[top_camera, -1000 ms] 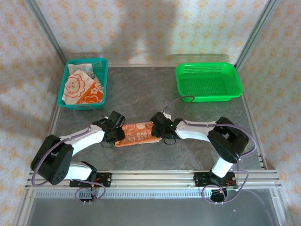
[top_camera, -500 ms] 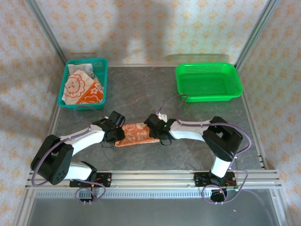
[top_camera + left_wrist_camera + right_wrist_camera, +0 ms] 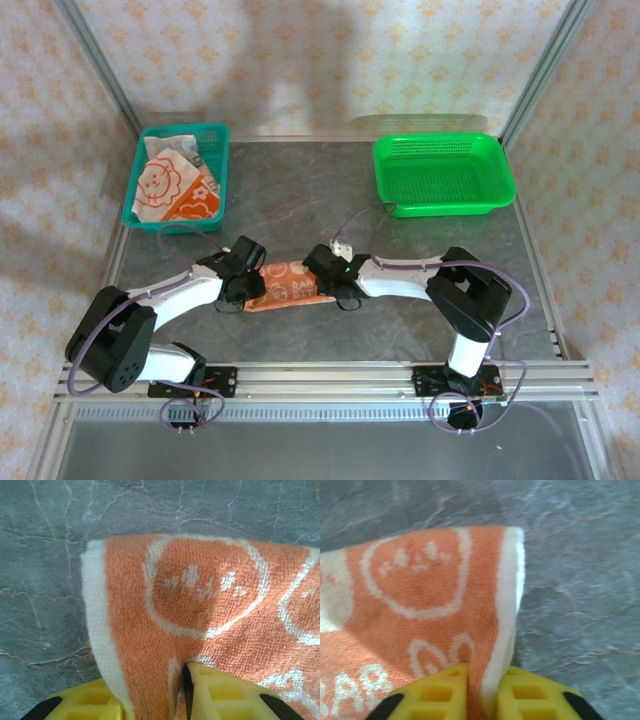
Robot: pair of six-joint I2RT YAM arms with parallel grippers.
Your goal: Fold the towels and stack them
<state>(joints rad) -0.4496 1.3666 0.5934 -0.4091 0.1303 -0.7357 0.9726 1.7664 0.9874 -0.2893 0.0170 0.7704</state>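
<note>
Two grippers share one cloth here: an orange terry towel [image 3: 288, 284] with cream print and a cream border, already doubled into a narrow strip, lies on the grey stone-patterned counter [image 3: 300, 200], nearer the arms than the teal plastic mesh basket [image 3: 135, 190] and a little to its right. The left gripper [image 3: 243, 282] is pressed together on the strip's end closer to the teal basket. In the left wrist view the towel's cream-edged end [image 3: 200, 605] runs down into that gripper [image 3: 150, 695] and is caught between its yellow fingers [image 3: 230, 697]. The right gripper [image 3: 326, 278] pinches the end farther from the teal basket, and its wrist view shows the cream border of the cloth [image 3: 420, 600] squeezed into the slot of the gripper [image 3: 480, 685]. With the lengthwise fold apparently made and both ends held, the step in hand looks like the crosswise fold, one end carried over onto the other. Inside the teal basket lie the loose towels [image 3: 170, 185], orange and cream with a lion face, heaped and unfolded; how many I cannot tell. A green plastic mesh basket [image 3: 443, 208] stands well to the right of the teal basket along the same far side, and I would guess it is meant for the finished pile. No stack shows yet, so the task seems early: one towel is partly folded, and the heap in the teal basket has to be folded and stacked.
</note>
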